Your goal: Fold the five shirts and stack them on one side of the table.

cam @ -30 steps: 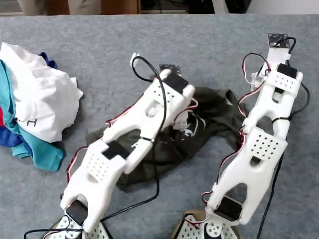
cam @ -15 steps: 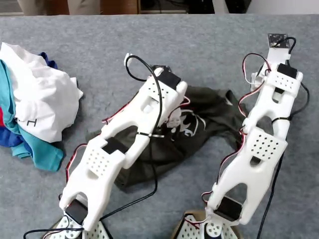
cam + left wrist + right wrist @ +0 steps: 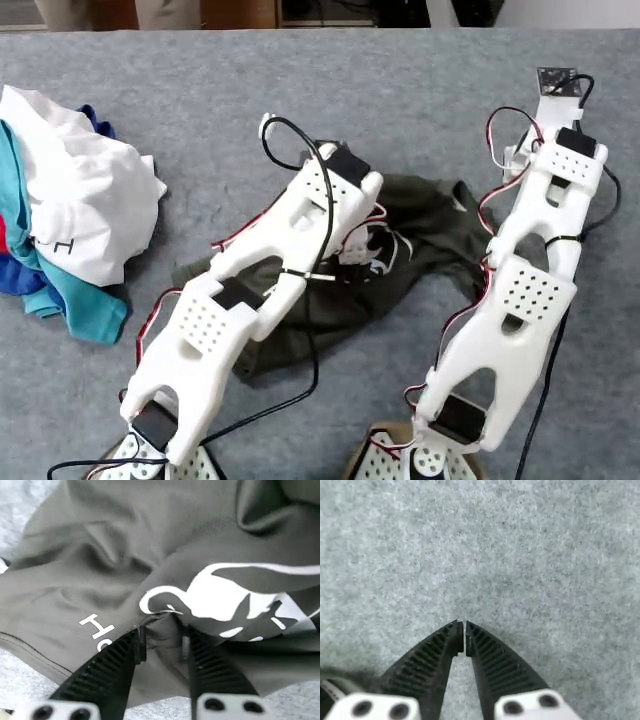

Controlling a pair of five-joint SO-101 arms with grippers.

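A dark olive shirt [image 3: 432,226] with a white print lies crumpled in the middle of the grey table. My left arm [image 3: 300,215] stretches over it. In the left wrist view the shirt [image 3: 100,565] spreads under my left gripper [image 3: 161,632], whose black fingers [image 3: 120,655] stand part open around a raised ridge of cloth beside the white print [image 3: 220,597]. My right arm [image 3: 555,190] stands at the far right. My right gripper [image 3: 465,627] is shut with nothing in it, just above bare table beside the shirt's edge.
A heap of other shirts [image 3: 75,205] sits at the left edge, white on top with teal [image 3: 85,305] and blue beneath. Bare grey table [image 3: 400,90] runs along the back and between the arms at the front.
The left arm's wrist swung slightly toward the far left, then came back, and the dark shirt's cloth shifted under it. The right arm has kept still.
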